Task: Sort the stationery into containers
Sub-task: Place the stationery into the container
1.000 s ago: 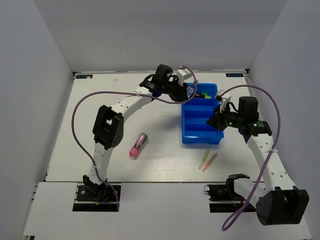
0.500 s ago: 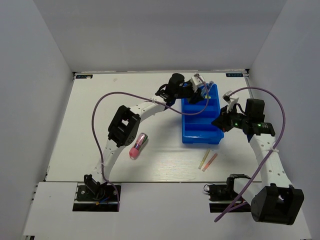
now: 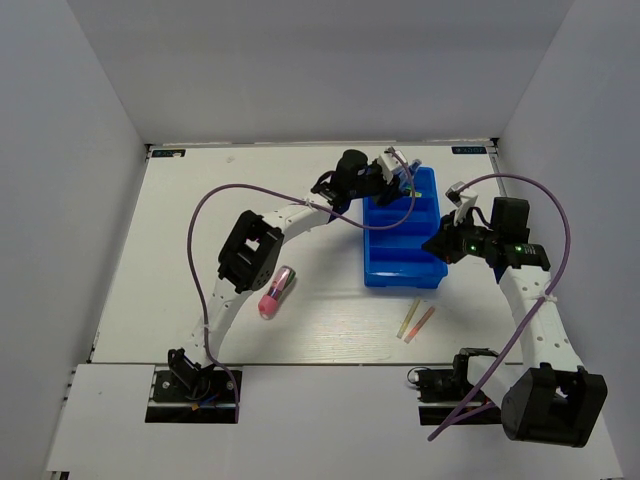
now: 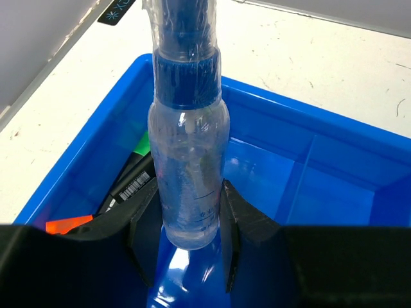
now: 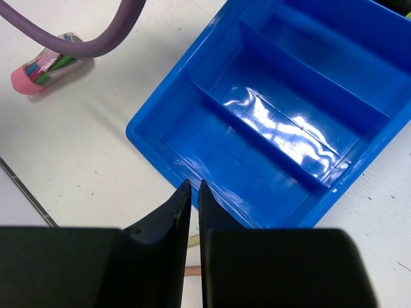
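Blue ribbed plastic tray (image 3: 398, 246): clear blue-capped bottle (image 4: 187, 160) ready to drop.
A thin yellow pen (image 3: 407, 319) and a thin pink pen (image 3: 424, 321) lie before its near rim, where my right gripper (image 5: 192, 192) hovers pinched empty; over its far compartment my left gripper (image 4: 186, 218) clamps the clear bottle. Next I'd release.

On your white bench (image 3: 190, 210) a blue tray (image 3: 400, 279) sits right of centre. A fat pink-ended clear tube lies well apart on its left. Near the tray's near side, a thin yellow pen (image 3: 408, 318) and a thin pink pen (image 3: 423, 322) lie side by side.
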